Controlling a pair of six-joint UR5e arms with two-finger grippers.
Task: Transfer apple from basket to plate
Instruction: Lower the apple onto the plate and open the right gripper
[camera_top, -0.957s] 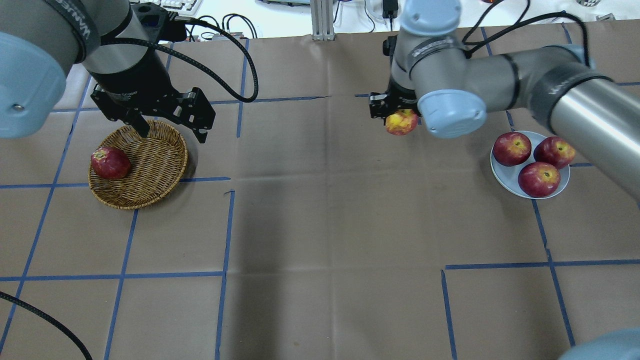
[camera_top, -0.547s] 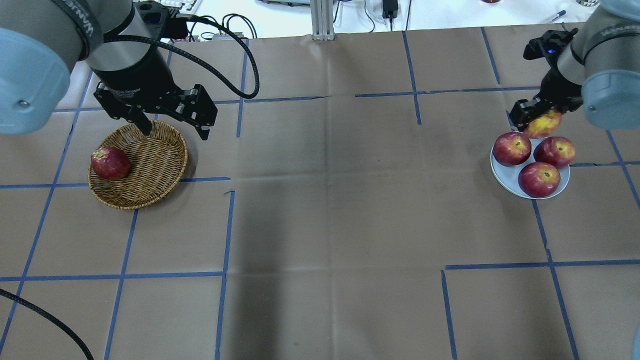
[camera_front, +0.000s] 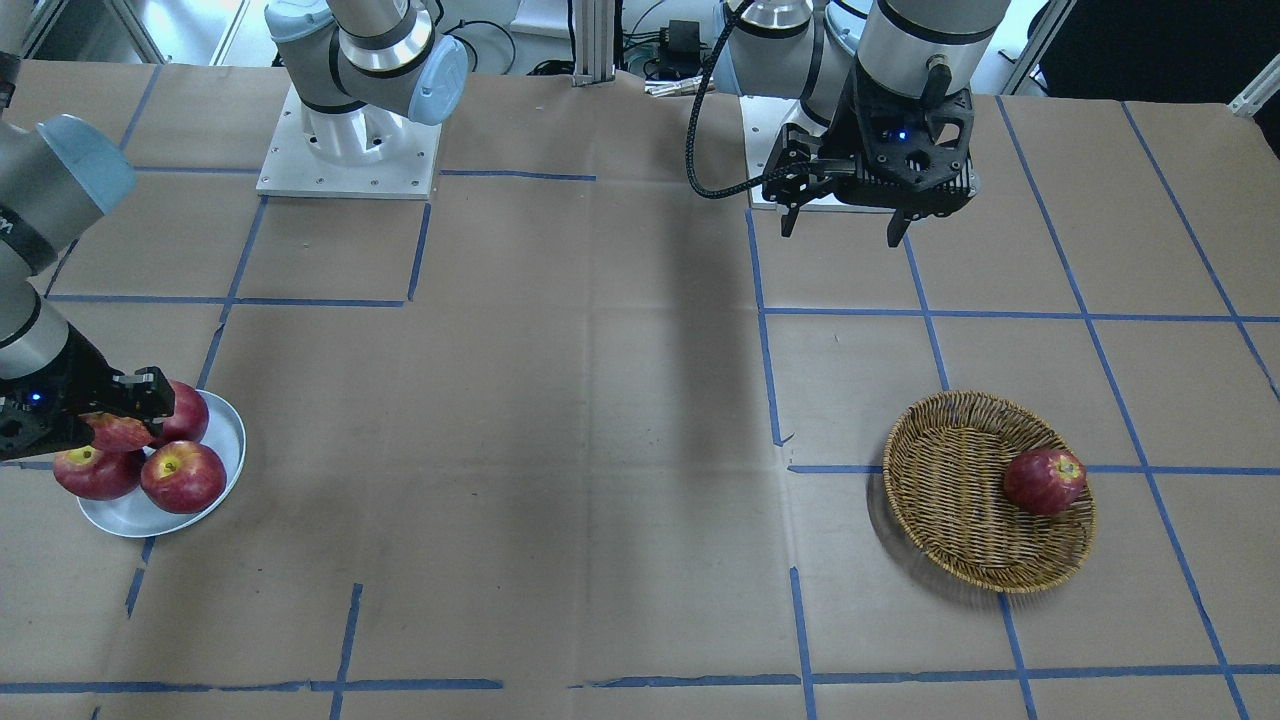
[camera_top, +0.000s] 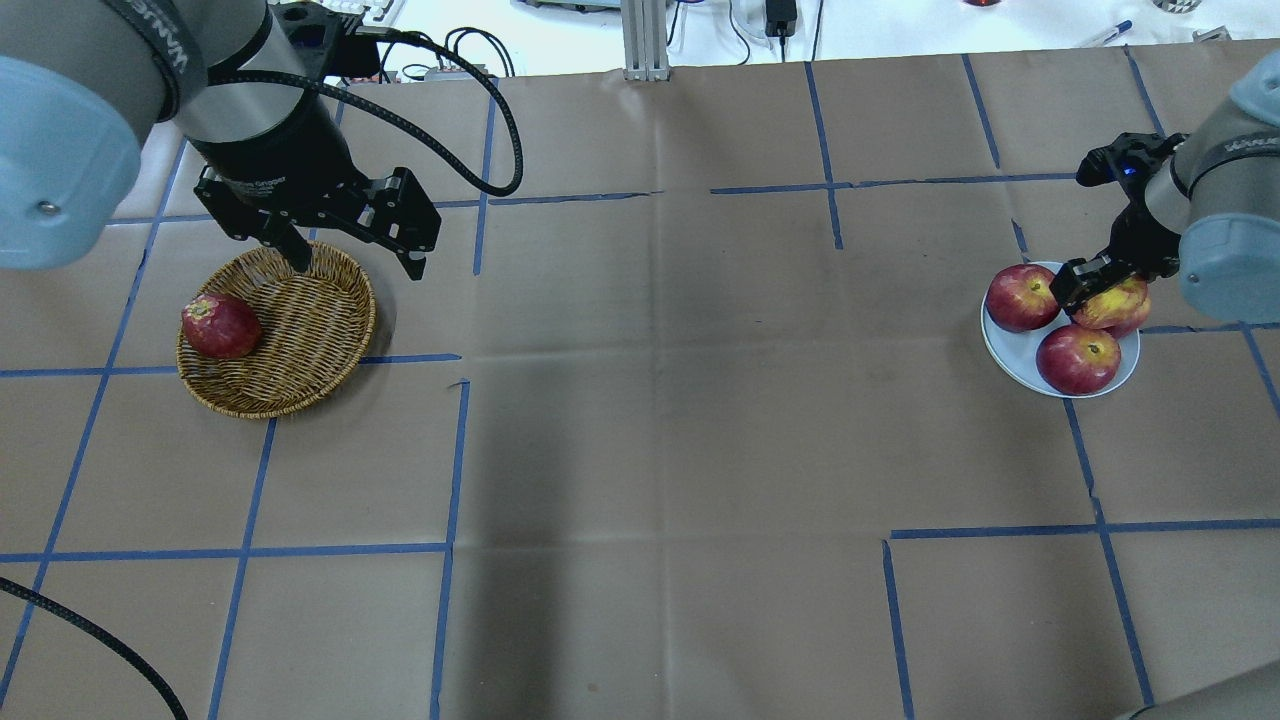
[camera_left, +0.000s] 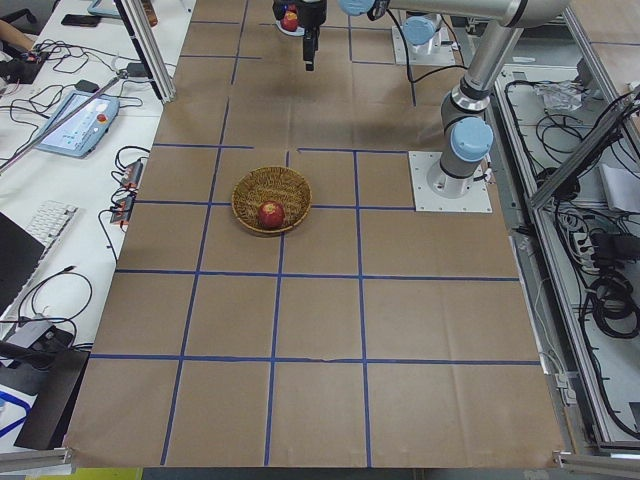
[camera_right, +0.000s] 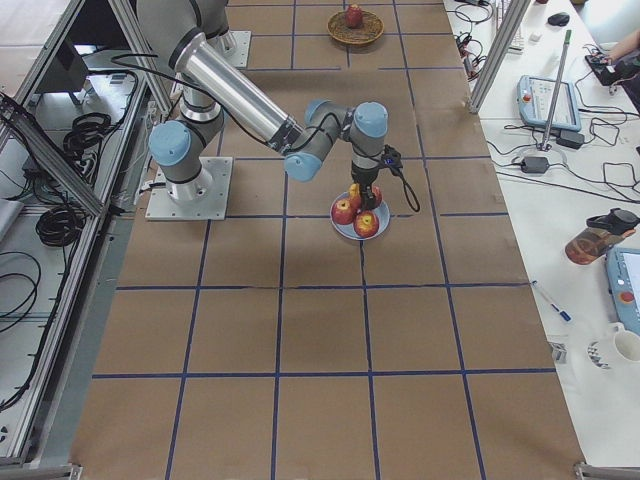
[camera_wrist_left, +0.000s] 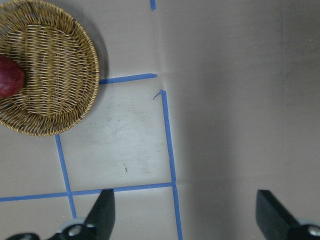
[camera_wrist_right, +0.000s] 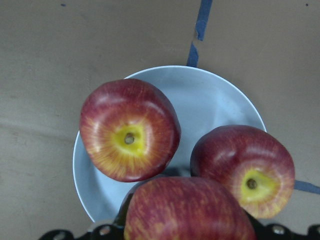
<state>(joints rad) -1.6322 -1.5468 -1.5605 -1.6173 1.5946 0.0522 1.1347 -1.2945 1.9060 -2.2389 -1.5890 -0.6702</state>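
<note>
My right gripper (camera_top: 1095, 290) is shut on the apple (camera_top: 1115, 300), a pinkish-red one with yellow patches. It holds the apple low over the pale plate (camera_top: 1010, 358), right above the plate's back-right dark apple (camera_top: 1135, 320). I cannot tell if the two apples touch. In the right wrist view the apple (camera_wrist_right: 190, 212) fills the bottom edge, above the plate (camera_wrist_right: 210, 97). My left gripper (camera_top: 358, 265) is open and empty, high above the table, to the right of the wicker basket (camera_top: 310, 340). It also shows open in the left wrist view (camera_wrist_left: 185, 215).
The plate holds three darker red apples, two of them at the left (camera_top: 1022, 297) and the front (camera_top: 1078, 358). One dark red apple (camera_top: 220, 325) lies in the basket's left side. Brown paper with blue tape lines covers the table.
My right gripper has carried the apple from the table's far middle to the right and down, until it is low over the plate. The left arm has barely shifted.
</note>
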